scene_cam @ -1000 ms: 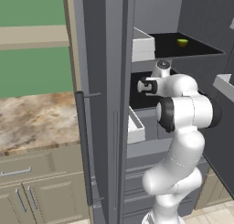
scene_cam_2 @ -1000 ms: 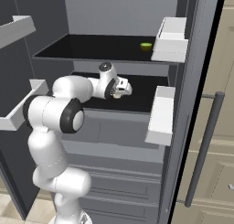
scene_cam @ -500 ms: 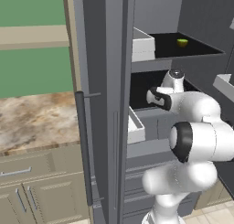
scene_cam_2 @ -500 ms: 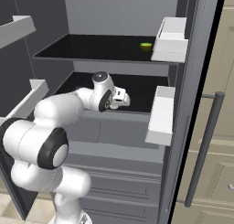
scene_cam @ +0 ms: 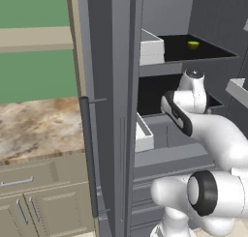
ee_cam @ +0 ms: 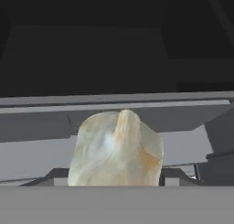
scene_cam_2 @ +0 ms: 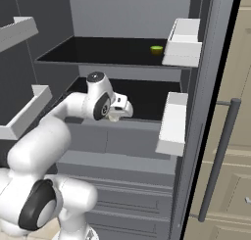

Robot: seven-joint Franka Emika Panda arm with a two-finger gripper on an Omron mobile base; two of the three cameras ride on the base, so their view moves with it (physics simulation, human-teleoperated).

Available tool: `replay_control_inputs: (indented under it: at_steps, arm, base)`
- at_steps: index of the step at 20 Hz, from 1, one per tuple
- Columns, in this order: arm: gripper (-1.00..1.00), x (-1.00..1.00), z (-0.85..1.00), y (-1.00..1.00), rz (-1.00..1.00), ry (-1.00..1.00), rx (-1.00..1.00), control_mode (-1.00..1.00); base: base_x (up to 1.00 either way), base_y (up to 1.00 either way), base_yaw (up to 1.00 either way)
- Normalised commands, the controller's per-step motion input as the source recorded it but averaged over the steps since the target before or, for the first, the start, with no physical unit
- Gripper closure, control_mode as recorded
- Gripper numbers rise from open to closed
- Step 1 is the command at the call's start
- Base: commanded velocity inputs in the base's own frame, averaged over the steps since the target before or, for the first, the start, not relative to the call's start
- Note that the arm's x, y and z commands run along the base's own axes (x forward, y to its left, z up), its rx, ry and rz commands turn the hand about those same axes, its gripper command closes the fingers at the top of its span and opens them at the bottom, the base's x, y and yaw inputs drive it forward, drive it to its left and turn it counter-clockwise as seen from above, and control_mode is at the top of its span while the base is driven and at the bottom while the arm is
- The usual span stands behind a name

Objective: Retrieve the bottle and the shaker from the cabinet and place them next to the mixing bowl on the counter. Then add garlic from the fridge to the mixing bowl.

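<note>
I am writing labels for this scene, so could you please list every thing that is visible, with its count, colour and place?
garlic: one, whitish-cream, between the gripper's fingers, at the lower fridge shelf.
small round fruit: one, yellow-green, on the upper black shelf.
fridge: one, dark grey, open, with black shelves.
door bins: white, on both fridge doors.
bar handle: long, dark, vertical, on the right door.
counter: one, beige-brown marbled, left of the fridge.
base cabinets: beige, under the counter.
gripper: one, white, shut on the garlic.

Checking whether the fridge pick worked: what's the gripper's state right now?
Gripper: closed on the garlic, held between its fingers at the front edge of the fridge's lower shelf.
</note>
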Motion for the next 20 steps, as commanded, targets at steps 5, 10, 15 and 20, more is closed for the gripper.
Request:
replay_control_inputs:
  at_steps: [5, 10, 15, 20]
  arm:
    - [1.00, -0.68, 0.51, 0.13, 0.00, 0.26, 0.00, -1.00]
    - [1.00, -0.81, 0.23, 0.14, 0.00, 0.15, 0.04, -1.00]
    - [1.00, -0.74, 0.31, 0.09, 0.00, 0.13, 0.07, -1.00]
    - [1.00, -0.73, 0.42, 0.00, 0.00, 0.05, 0.05, -1.00]
  base:
    - [0.00, 0.00, 0.00]
    - [0.00, 0.00, 0.00]
    - [0.00, 0.00, 0.00]
    - [0.00, 0.00, 0.00]
